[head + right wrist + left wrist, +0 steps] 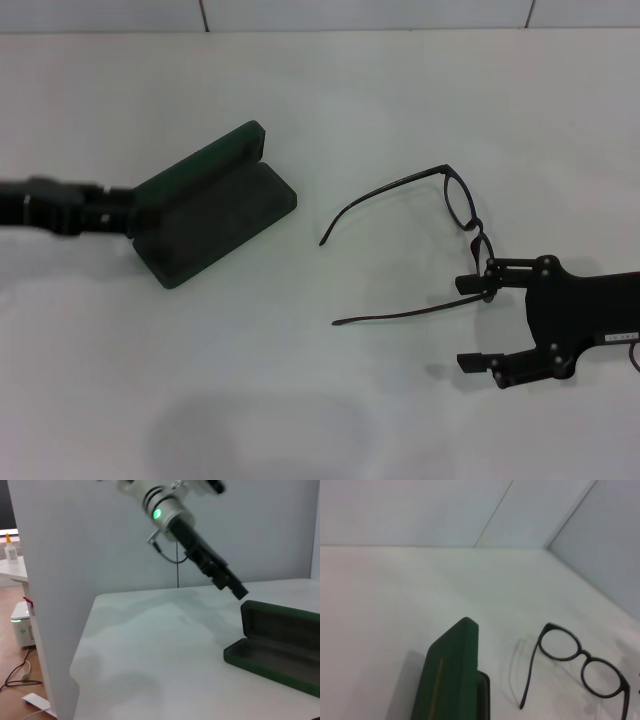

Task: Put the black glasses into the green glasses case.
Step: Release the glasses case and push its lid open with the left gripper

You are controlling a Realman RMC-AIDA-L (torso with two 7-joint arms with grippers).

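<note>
- Your right gripper [478,322] is hovering with its jaws spread wide at the near temple of the black glasses [455,205], one fingertip right at that temple and gripping nothing.
- The glasses are lying unfolded on the white table [400,100], well apart from the green glasses case [215,205].
- The case is sitting open with its lid raised.
- Your left gripper [128,218] is reaching the case's left end; you cannot tell how its fingers are set.

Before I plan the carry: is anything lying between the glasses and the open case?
Nothing visible. Bare table separates the black glasses from the open green glasses case. The left gripper is at the case's left end; the open right gripper is at the glasses.
</note>
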